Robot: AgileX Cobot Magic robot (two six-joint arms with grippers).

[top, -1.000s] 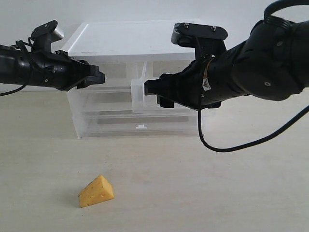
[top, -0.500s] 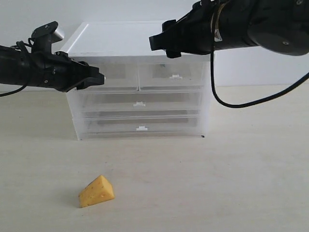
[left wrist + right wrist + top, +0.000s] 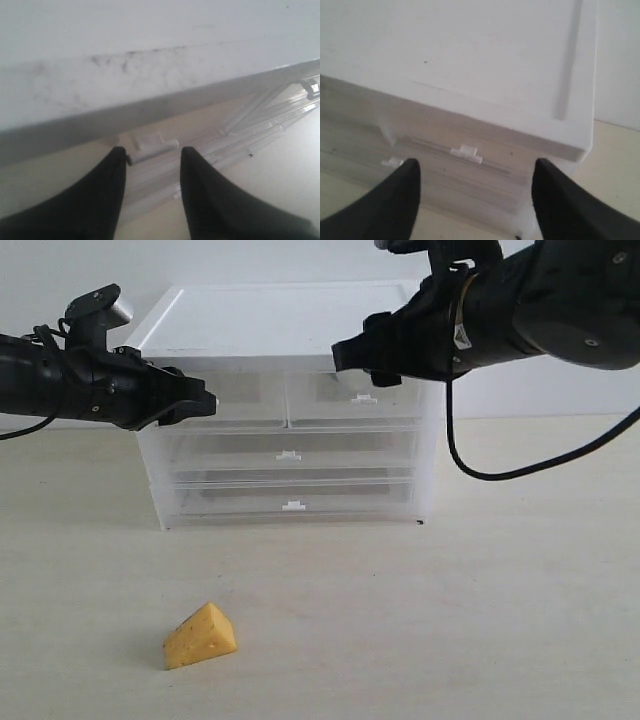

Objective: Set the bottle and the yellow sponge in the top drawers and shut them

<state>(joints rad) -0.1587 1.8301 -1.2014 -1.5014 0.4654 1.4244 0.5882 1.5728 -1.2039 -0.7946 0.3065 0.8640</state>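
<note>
Both top drawers (image 3: 255,405) sat pushed in, flush with the front of the clear plastic cabinet (image 3: 270,315). The yellow sponge (image 3: 200,636) lay on the table (image 3: 500,590), well in front of the cabinet and apart from both arms. The left gripper (image 3: 207,400) was level with the left one of the two drawers. In the left wrist view its jaws stood apart, with that drawer's small tab handle (image 3: 154,148) between the fingertips (image 3: 117,157) but not pinched. The right gripper (image 3: 342,354) hung at the cabinet's upper front edge, above the right one. Its jaws were spread wide around nothing, as the right wrist view showed. A tab (image 3: 466,151) showed on the cabinet front beyond them.
</note>
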